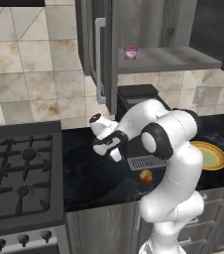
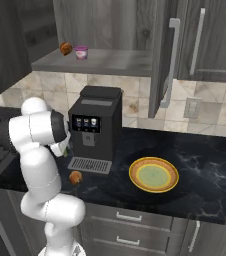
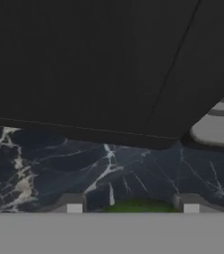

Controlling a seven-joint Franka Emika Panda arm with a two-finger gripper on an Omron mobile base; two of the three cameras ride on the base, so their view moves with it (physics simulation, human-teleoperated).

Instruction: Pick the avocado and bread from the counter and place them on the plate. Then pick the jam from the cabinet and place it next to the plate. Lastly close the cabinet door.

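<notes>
The gripper (image 3: 132,204) is low over the black marbled surface (image 3: 134,173), and in the hand view its two finger tips (image 3: 74,204) stand on either side of the green avocado (image 3: 140,206). The top of the avocado shows between them. I cannot tell if the tips already press on it or if a small gap remains.

In the left base view the gripper (image 1: 115,155) points down at the surface beside the coffee machine (image 1: 136,99), just left of its drip tray (image 1: 144,162). The bread (image 1: 145,176) lies on the surface just in front of this tray, near the front edge. In the right base view the bread (image 2: 75,177) is apart from the plate (image 2: 153,174), which stands further to the right with nothing on it.

Behind these, the dark coffee machine (image 2: 92,122) stands against the tiled wall. To the left of the arm there is a gas stove (image 1: 20,173).

Higher and farther, the cabinet (image 2: 110,30) is open. The jam (image 2: 81,52) stands on its grey shelf (image 2: 100,61), with a small orange-brown lump (image 2: 65,48) just beside it. The cabinet door (image 2: 162,55) is swung out, its silver handle (image 2: 171,62) vertical.
</notes>
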